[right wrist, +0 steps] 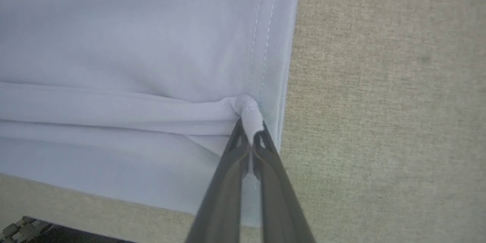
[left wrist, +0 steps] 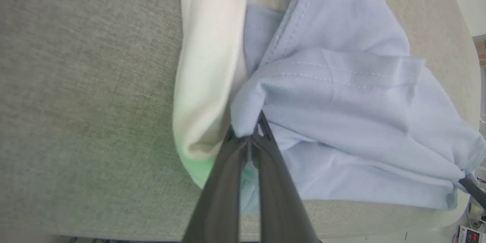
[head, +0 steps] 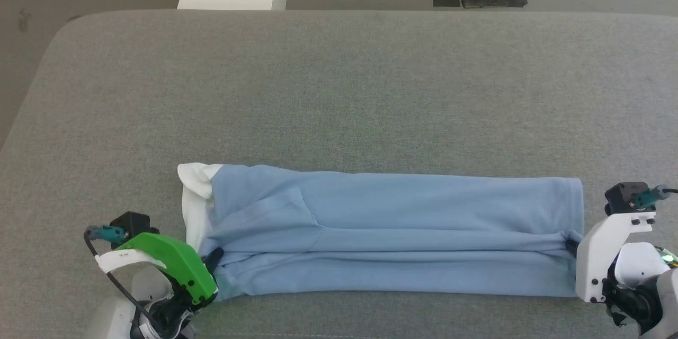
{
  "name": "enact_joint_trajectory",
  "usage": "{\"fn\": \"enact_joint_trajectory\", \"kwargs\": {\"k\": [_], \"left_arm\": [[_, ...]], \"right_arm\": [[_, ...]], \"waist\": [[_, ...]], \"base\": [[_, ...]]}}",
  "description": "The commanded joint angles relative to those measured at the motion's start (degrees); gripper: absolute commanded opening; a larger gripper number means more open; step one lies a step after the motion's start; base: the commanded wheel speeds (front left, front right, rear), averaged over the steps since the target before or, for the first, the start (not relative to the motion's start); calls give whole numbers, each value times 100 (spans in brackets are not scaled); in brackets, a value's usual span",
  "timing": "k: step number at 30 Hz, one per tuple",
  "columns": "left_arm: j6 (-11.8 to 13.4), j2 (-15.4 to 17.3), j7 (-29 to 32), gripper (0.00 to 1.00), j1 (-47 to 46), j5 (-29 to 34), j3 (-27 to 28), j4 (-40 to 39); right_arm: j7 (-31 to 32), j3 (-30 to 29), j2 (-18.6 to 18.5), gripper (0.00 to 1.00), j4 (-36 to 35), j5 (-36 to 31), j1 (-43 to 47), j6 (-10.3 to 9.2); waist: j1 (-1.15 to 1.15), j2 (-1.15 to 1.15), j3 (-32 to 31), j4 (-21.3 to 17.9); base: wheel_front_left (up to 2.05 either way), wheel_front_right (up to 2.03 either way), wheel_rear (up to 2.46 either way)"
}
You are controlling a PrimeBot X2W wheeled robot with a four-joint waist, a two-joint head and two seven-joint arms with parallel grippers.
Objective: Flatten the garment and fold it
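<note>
The garment lies as a long band at the 6 o'clock side of the desk, collar at 9; the left gripper is clenched on cloth beside the collar, the right gripper on the hem at 3; a lengthwise fold seems in hand; next, lay that edge down evenly, taut.

matt knit cloth garment lies on a coarse woven grey fabric surface.
</note>
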Motion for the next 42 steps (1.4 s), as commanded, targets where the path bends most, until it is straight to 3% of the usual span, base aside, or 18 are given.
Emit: {"fn": "enact_joint_trajectory", "kwargs": {"k": [1, 6, 14, 17, 21, 28, 34, 42], "left_arm": [[63, 43, -4, 100, -21, 15, -1, 60], [125, 292, 104, 100, -118, 172, -36, -11], [389, 667, 124, 100, -410, 366, 165, -918], [323, 747, -541, 100, -505, 617, 343, -1305], [-57, 848, -1965, 100, -510, 1262, 356, -1610], [-399, 731, -4083, 100, -483, 2097, 241, -1379], [-494, 665, -4442, 100, -569, 2709, 133, -1252], [-549, 322, -4459, 100, -457, 2962, 451, -1323]], "right_arm": [[-49, -27, 24, 100, 30, -46, 5, -10], [-164, -149, 37, 100, -41, 34, -106, -10], [44, -439, -128, 100, -555, 311, -187, -10], [163, -486, -215, 100, -672, 358, -186, -10], [210, -491, -330, 100, -661, 424, -158, -10], [193, -360, -500, 100, -339, 468, -210, -10], [248, 4, -586, 100, -52, 809, -367, -10], [449, 427, -666, 100, 272, 1221, -400, -10]], "waist": [[1, 0, -75, -33], [1, 0, -317, -90], [1, 0, -625, -149], [1, 0, -599, -176], [1, 0, -458, -161], [1, 0, -66, -66], [1, 0, 267, 5], [1, 0, 481, 107]], "base": [[0, 0, 0], [0, 0, 0], [0, 0, 0], [0, 0, 0], [0, 0, 0], [0, 0, 0], [0, 0, 0], [0, 0, 0]]}}
